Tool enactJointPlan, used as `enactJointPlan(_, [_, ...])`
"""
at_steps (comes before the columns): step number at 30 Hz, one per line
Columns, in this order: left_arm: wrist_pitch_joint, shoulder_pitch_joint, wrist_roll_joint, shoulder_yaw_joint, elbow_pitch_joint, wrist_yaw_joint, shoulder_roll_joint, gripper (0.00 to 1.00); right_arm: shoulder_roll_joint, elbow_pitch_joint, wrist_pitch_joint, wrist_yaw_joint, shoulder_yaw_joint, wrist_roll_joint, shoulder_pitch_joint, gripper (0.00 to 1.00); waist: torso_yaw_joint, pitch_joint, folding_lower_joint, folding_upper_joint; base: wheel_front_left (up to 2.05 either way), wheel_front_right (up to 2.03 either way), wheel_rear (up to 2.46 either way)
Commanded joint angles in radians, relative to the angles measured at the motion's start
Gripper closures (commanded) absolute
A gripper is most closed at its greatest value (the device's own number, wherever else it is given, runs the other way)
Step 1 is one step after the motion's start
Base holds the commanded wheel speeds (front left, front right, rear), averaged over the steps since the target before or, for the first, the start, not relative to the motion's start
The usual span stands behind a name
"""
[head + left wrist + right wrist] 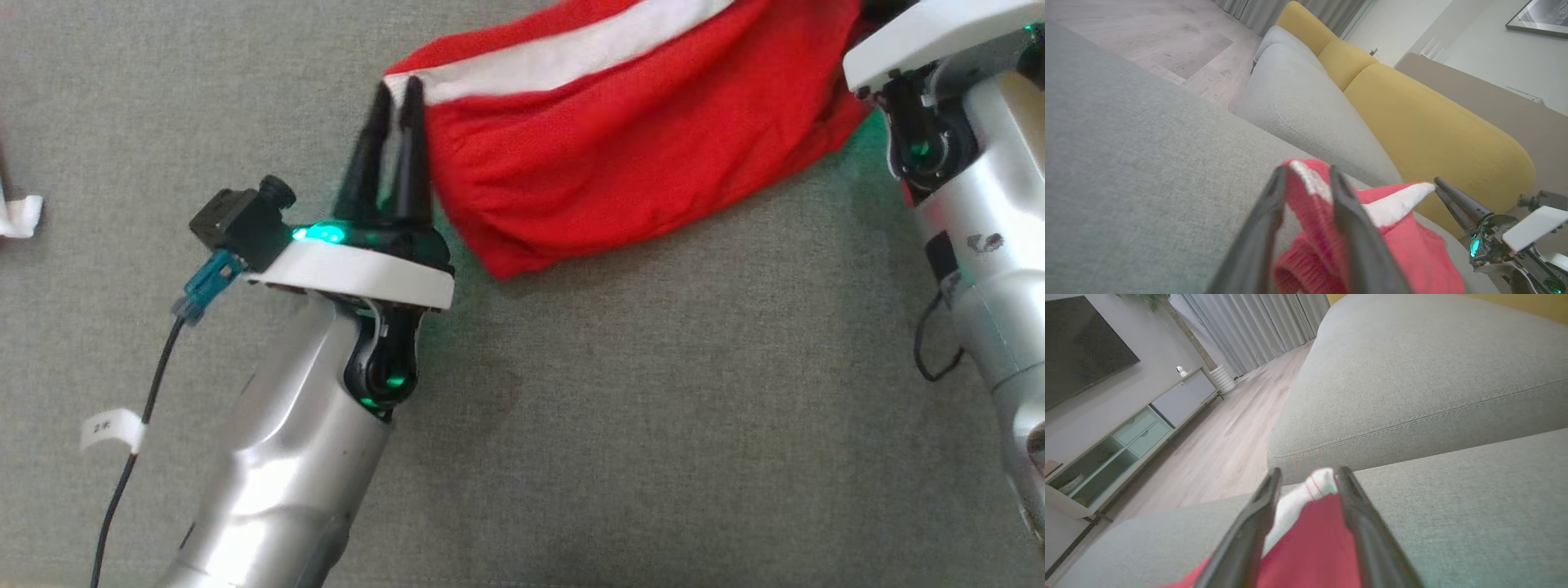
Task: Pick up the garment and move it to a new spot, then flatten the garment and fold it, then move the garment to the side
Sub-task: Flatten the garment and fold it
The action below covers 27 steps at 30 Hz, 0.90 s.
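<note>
Red on grey: seemingly finishing the move step, letting the garment [620, 155] settle on the sofa [571, 408], with fingers of left gripper [397, 86] and right gripper [1309, 471] parted astride its corners. Next, probably calling for smoothing it flat.

Head view overhead, 2 wrist views close, garment [620, 155] shared
</note>
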Motion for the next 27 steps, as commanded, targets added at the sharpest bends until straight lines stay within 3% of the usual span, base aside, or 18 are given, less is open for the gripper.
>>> enactJointPlan(1, [-0.005, -0.003, 0.001, 0.032, -0.022, 0.002, 0.011, 0.00, 0.013, -0.014, -0.017, 0.008, 0.011, -0.009, -0.018, 0.00, 0.001, 0.001, -0.0002, 0.0000, 0.00, 0.00, 0.00])
enactJointPlan(11, [-0.005, 0.112, 0.019, 0.093, -0.020, 0.002, 0.011, 0.00, -0.024, 0.139, -0.095, 0.008, 0.065, -0.148, -0.006, 0.00, 0.002, -0.008, -0.0002, 0.0000, 0.00, 0.00, 0.00])
enactJointPlan(20, [-0.005, 0.190, 0.081, 0.143, -0.033, 0.002, 0.011, 0.00, -0.031, 0.290, 0.008, 0.008, 0.170, -0.216, 0.062, 0.00, 0.011, -0.033, -0.0002, 0.0000, 0.00, 0.00, 0.00])
enactJointPlan(21, [-0.005, 0.195, 0.092, 0.155, -0.032, 0.003, 0.010, 0.00, -0.020, 0.303, 0.026, 0.008, 0.165, -0.202, 0.070, 0.28, 0.010, -0.037, -0.0002, 0.0000, 0.00, 0.00, 0.00])
enactJointPlan(22, [-0.005, 0.200, 0.105, 0.167, -0.032, 0.007, 0.010, 0.00, -0.007, 0.306, 0.043, 0.008, 0.164, -0.188, 0.078, 0.80, 0.008, -0.041, -0.0002, 0.0000, 0.00, 0.00, 0.00])
enactJointPlan(23, [-0.005, 0.205, 0.114, 0.178, -0.032, 0.009, 0.010, 0.00, 0.002, 0.303, 0.054, 0.008, 0.161, -0.172, 0.085, 1.00, 0.005, -0.046, -0.0002, 0.0000, 0.00, 0.00, 0.00])
enactJointPlan(27, [-0.005, 0.234, 0.186, 0.222, -0.035, 0.031, 0.010, 0.00, 0.010, 0.269, 0.016, 0.008, 0.149, -0.112, 0.124, 1.00, -0.013, -0.085, -0.0002, 0.0000, 0.00, 0.00, 0.00])
